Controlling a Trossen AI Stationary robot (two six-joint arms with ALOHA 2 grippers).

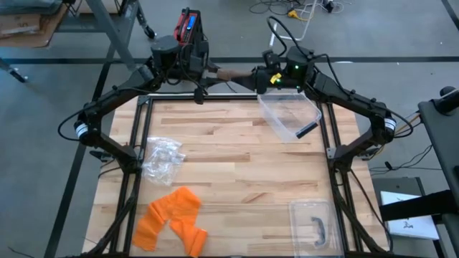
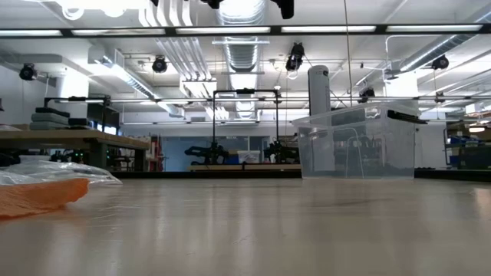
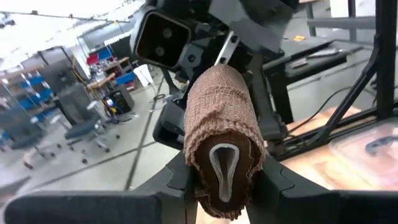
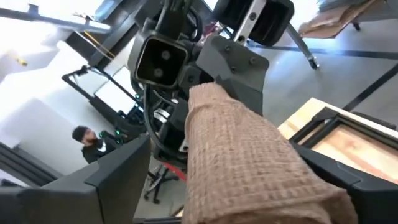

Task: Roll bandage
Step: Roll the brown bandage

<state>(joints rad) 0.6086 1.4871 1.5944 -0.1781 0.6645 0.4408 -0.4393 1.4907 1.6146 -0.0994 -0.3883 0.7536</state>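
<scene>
One wooden plank counter (image 1: 237,179) carries the things. Two dark robot arms meet at its far edge, each ending in one tool: the left tool (image 3: 225,180) and the right tool (image 1: 267,77). One rolled tan woven bandage (image 3: 221,134) sits between them. One clear plastic bin (image 1: 288,115) stands at far right. One clear flat lid with a dark handle (image 1: 315,223) lies near right. One crumpled clear plastic bag (image 1: 162,159) lies at left. One heap of orange fabric strips (image 1: 171,218) lies near left.
</scene>
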